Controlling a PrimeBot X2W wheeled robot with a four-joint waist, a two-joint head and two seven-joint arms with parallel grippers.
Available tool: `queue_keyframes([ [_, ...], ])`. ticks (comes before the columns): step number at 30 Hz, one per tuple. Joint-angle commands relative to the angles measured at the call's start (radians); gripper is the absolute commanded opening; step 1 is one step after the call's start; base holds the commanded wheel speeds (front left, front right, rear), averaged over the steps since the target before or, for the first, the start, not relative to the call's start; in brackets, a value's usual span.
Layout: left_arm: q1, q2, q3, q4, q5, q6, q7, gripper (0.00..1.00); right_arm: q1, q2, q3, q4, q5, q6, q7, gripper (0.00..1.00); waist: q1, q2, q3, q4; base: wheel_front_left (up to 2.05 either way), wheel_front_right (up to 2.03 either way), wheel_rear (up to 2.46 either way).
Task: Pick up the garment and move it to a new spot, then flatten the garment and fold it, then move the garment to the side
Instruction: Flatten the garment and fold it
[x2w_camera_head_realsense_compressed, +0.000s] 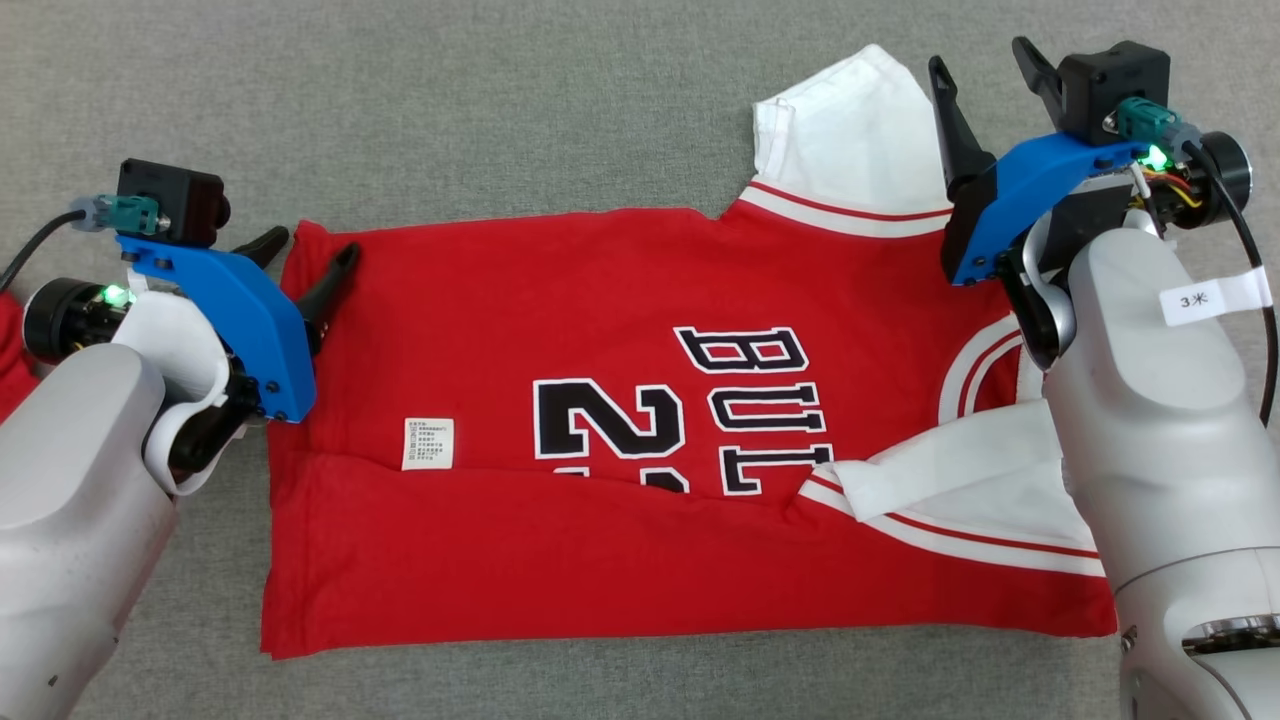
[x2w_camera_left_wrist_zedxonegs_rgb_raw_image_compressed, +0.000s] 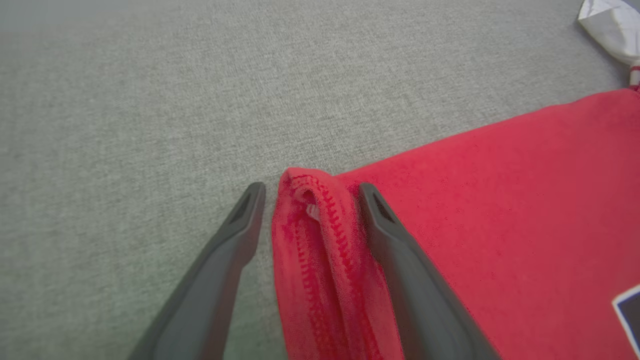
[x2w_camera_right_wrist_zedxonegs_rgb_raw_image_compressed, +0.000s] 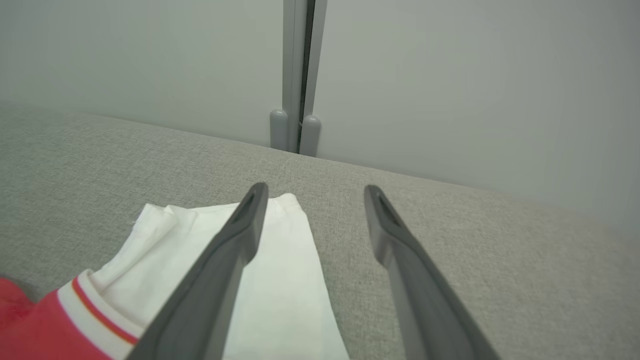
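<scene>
Grey worktop (x2w_camera_head_realsense_compressed: 500, 120) holds a red garment (x2w_camera_head_realsense_compressed: 600, 300), one corner inside the wide-open left tool (x2w_camera_head_realsense_compressed: 312, 245), its white sleeve (x2w_camera_head_realsense_compressed: 860, 130) by the wide-open right tool (x2w_camera_head_realsense_compressed: 980, 55).

From the head we look steeply down on the grey worktop (x2w_camera_head_realsense_compressed: 500, 100), taking in nearly the whole garment (x2w_camera_head_realsense_compressed: 620, 300). Our left wrist camera sits low and close at the garment's hem corner, looking along the left end effector (x2w_camera_left_wrist_zedxonegs_rgb_raw_image_compressed: 312, 192). Our right wrist camera looks flatter, over the white sleeve (x2w_camera_right_wrist_zedxonegs_rgb_raw_image_compressed: 290, 280) toward the wall (x2w_camera_right_wrist_zedxonegs_rgb_raw_image_compressed: 450, 75). All three views share that sleeve.
</scene>
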Motion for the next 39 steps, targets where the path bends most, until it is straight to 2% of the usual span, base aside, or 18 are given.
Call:
queue_keyframes([
  [1, -0.025, 0.01, -0.016, 0.017, -0.013, -0.002, -0.011, 1.0, -0.025, 0.005, 0.001, 0.018, -0.005, 0.0, -0.013, 1.0, 0.0001, 0.0, 0.006, -0.004, 0.0, 0.0, 0.0],
  [6, -0.025, 0.0, -0.07, 0.051, -0.054, -0.002, -0.005, 1.0, -0.05, 0.012, 0.007, 0.06, -0.007, 0.0, -0.03, 1.0, 0.0001, 0.0, 0.016, -0.01, 0.0, 0.0, 0.0],
  [7, -0.027, 0.0, -0.08, 0.057, -0.059, -0.002, -0.007, 0.54, -0.055, 0.013, 0.007, 0.068, -0.008, 0.0, -0.032, 1.0, 0.0001, 0.0, 0.017, -0.01, 0.0, 0.0, 0.0],
  [8, -0.031, 0.0, -0.092, 0.063, -0.06, -0.002, -0.009, 0.36, -0.058, 0.011, 0.007, 0.077, -0.009, 0.0, -0.036, 1.0, 0.0001, 0.0, 0.017, -0.009, 0.0, 0.0, 0.0],
  [9, -0.035, -0.001, -0.101, 0.067, -0.066, -0.002, -0.011, 0.0, -0.061, 0.008, 0.007, 0.086, -0.009, 0.0, -0.038, 1.0, 0.0001, 0.0, 0.016, -0.007, 0.0, 0.0, 0.0],
  [16, -0.073, -0.004, -0.149, 0.052, -0.077, -0.002, -0.069, 0.0, -0.1, -0.018, 0.012, 0.133, -0.029, 0.0, -0.016, 1.0, 0.0001, 0.0, 0.021, 0.025, 0.0, 0.0, 0.0],
  [30, -0.15, -0.02, -0.247, -0.026, -0.083, -0.002, -0.19, 0.0, -0.271, -0.097, 0.035, 0.291, -0.057, 0.0, 0.206, 1.0, 0.0001, 0.0, 0.09, 0.121, 0.0, 0.0, 0.0],
  [39, -0.179, -0.015, -0.284, -0.021, -0.107, -0.002, -0.23, 0.0, -0.288, -0.116, 0.028, 0.33, -0.049, 0.0, 0.256, 1.0, 0.0001, 0.0, 0.114, 0.135, 0.0, 0.0, 0.0],
])
